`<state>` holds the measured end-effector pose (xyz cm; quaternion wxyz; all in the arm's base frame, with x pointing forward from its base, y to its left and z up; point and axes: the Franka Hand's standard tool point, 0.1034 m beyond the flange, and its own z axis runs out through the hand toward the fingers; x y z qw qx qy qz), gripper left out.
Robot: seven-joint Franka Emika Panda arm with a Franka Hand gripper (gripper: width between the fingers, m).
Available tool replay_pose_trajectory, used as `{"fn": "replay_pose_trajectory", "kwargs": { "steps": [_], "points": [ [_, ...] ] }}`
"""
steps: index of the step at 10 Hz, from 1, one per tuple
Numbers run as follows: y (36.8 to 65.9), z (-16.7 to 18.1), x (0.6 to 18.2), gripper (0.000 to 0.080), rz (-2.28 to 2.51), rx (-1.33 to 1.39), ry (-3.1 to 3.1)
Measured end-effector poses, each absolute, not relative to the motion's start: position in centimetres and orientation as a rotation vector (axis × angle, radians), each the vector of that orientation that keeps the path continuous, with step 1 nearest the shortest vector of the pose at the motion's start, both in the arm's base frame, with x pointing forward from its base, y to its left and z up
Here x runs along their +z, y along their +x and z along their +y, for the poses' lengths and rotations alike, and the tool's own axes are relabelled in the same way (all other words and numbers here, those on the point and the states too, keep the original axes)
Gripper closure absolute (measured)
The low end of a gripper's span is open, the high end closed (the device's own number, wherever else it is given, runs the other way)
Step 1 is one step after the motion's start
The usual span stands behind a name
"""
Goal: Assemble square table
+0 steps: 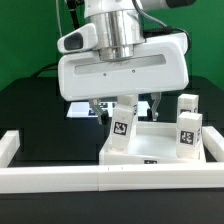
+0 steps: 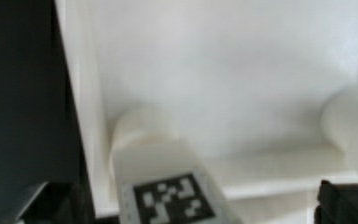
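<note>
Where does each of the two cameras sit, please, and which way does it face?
Exterior view: off the arm, low in front of the border wall, facing the gripper above the square table and its legs.
Wrist view: on the wrist, looking down between the open jaws at the square table; dark fingertips show.
Shared: the tagged leg leaning loosely in the slab.

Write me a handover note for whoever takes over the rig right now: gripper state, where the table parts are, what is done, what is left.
Gripper: open, empty, jaws either side of a leg.
Square tabletop: lying flat against the low border wall.
Leg below the gripper: leaning on the tabletop; not fully screwed in.
Two more legs: upright at the exterior view's right edge of the tabletop.
Fourth leg: upright, just behind the leg below the gripper.
Left: screw in the leaning leg, then confirm the other legs are seated.
</note>
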<state>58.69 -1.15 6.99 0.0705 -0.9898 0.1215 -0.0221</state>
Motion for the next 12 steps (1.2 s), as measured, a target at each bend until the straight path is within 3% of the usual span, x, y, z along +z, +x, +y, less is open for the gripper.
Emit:
{"fn": "replay_pose_trajectory", "kwargs": {
  "steps": [6, 7, 8, 10, 12],
  "points": [
    [58.9, -2.39, 6.91, 0.0151, 0.344, -0.053, -3.024],
    [58.89, -2.4, 6.9, 0.0286, 0.344, -0.053, -3.024],
    [58.89, -2.38, 6.9, 0.0286, 0.401, -0.05, -3.015],
    [58.88, -2.35, 6.89, 0.0515, 0.622, -0.039, -2.975],
    [58.88, -2.33, 6.87, 0.0514, 0.8, -0.029, -2.93]
  ]
}}
